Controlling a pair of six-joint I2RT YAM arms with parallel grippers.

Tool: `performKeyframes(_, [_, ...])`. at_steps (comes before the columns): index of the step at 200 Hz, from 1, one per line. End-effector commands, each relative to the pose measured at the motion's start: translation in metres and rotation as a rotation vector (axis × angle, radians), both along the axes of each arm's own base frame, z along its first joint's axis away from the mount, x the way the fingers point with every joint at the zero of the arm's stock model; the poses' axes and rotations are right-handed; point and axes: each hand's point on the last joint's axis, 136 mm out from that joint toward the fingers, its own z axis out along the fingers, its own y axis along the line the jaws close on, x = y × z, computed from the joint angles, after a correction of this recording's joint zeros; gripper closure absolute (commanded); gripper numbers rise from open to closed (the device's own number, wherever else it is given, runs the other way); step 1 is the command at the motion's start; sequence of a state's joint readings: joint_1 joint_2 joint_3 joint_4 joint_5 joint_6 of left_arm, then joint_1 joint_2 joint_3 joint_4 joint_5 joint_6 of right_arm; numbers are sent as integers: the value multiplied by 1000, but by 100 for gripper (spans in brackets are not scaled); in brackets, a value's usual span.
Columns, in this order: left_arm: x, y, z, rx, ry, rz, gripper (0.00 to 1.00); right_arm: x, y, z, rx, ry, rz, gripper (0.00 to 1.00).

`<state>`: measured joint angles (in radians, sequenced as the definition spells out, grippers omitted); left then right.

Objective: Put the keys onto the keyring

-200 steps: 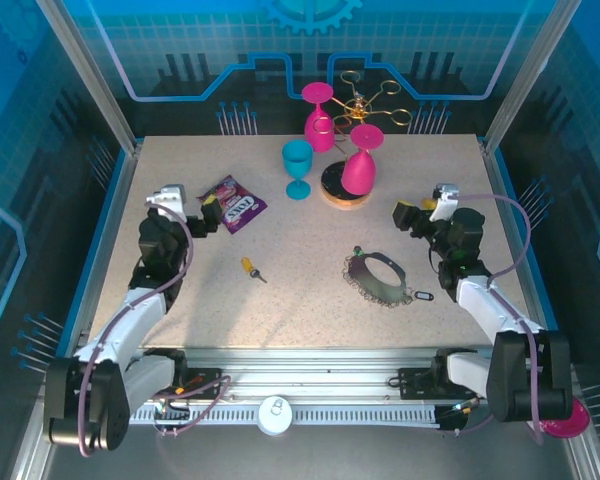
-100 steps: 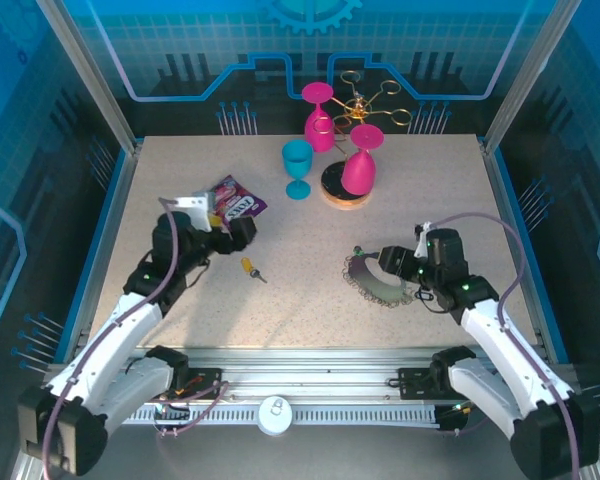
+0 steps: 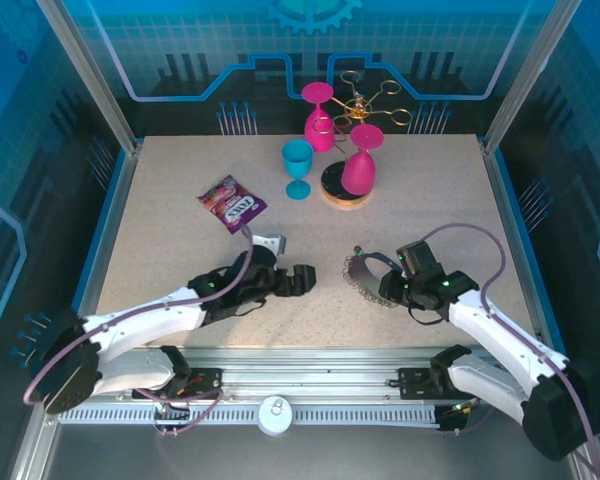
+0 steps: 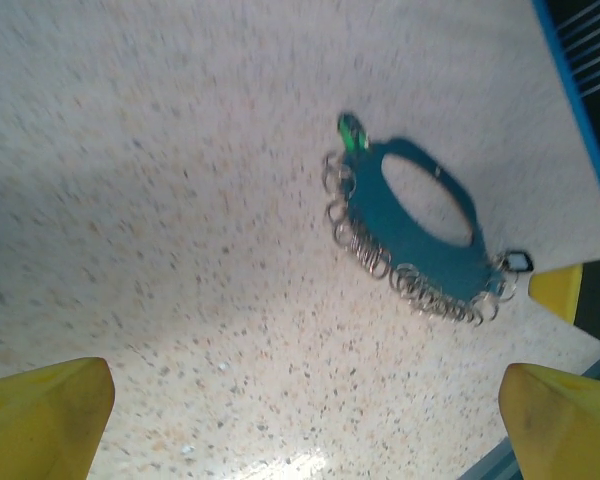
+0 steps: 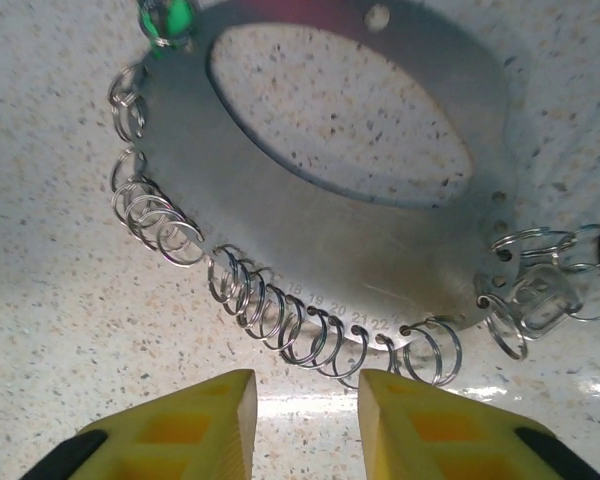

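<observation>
- Left claw (image 4: 302, 425) gapes fully wide, empty, over the desk (image 4: 160, 200).
- Right claw (image 5: 307, 420) is narrowly parted and grips nothing; its tips are just beside the keyring (image 5: 320, 255).
- Keyring lies flat on the desk, right of centre, with a green key (image 5: 168, 18) at its rim.

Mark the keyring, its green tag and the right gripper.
keyring (image 5: 330, 250), right wrist view, flat plate below the hole
green tag (image 4: 352, 133), left wrist view, its middle
right gripper (image 5: 307, 395), right wrist view, between fingertips
</observation>
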<state>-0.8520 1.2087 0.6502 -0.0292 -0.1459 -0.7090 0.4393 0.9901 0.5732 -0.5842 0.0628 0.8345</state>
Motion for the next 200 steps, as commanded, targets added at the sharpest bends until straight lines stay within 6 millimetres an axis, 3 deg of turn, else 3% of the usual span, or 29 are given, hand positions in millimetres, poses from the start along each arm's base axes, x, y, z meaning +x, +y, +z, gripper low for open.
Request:
performKeyframes(1, [13, -27, 25, -76, -32, 21, 1, 4, 13, -7, 60, 30, -39, 70])
performKeyframes(41, [13, -38, 14, -73, 1, 17, 1, 12, 25, -16, 116, 42, -77, 77])
performKeyframes(126, [12, -22, 8, -85, -5, 89, 1, 11, 35, -38, 167, 110, -112, 83])
performKeyframes(200, [11, -20, 10, -90, -4, 94, 1, 10, 36, -47, 164, 127, -115, 84])
